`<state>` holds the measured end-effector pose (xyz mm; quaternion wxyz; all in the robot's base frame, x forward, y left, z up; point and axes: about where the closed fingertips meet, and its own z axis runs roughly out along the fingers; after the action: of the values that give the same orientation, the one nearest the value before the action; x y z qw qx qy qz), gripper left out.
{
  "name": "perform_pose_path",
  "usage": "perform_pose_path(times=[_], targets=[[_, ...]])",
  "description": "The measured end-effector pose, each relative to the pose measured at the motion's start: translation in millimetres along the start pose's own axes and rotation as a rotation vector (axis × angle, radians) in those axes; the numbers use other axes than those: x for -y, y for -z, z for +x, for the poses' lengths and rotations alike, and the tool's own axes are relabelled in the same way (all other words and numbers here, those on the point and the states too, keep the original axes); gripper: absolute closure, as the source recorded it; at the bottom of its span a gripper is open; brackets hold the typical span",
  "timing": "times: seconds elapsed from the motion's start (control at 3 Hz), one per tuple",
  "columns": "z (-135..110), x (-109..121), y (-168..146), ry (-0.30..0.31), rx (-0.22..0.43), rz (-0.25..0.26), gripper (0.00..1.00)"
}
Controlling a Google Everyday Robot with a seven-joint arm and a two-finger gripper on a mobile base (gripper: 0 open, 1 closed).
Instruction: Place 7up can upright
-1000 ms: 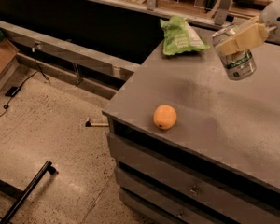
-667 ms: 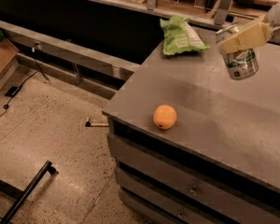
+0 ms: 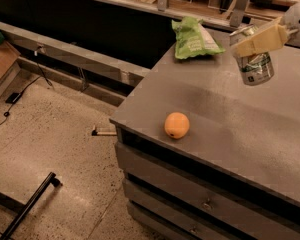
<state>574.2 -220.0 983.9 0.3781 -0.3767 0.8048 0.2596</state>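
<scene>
**benchbot:** Compared with 1 second ago, the gripper (image 3: 250, 40) and the 7up can (image 3: 255, 68) haven't moved. The orange (image 3: 176, 125) and the green bag (image 3: 194, 40) haven't budged.

**tinker42:** Is it holding the can, or already letting go?

**benchbot:** Holding. The jaws are pinched across the top end of the can, which hangs below them over the far right of the table (image 3: 230, 134). It looks clear of the surface, though I can't swear to it.

**tinker42:** Which way is the can lying?

**benchbot:** The long axis is off vertical, with the top leaning a bit left and the base a bit right. So the base is under the jaws and tilted to the tabletop. My guess is the next move is straight down with a small tilt fix. The orange and bag are well apart from it.
</scene>
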Motion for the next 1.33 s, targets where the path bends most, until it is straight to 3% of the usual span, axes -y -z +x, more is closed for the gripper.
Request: perform_pose_path(times=[0.67,1.0,1.33], targets=[[-5,-4,-9,-0.030,0.166,-0.018,1.00],[-12,-7,-18,0.014,0.257,-0.046,1.00],[-22,-11,-33,0.110,0.334,-0.044,1.00]])
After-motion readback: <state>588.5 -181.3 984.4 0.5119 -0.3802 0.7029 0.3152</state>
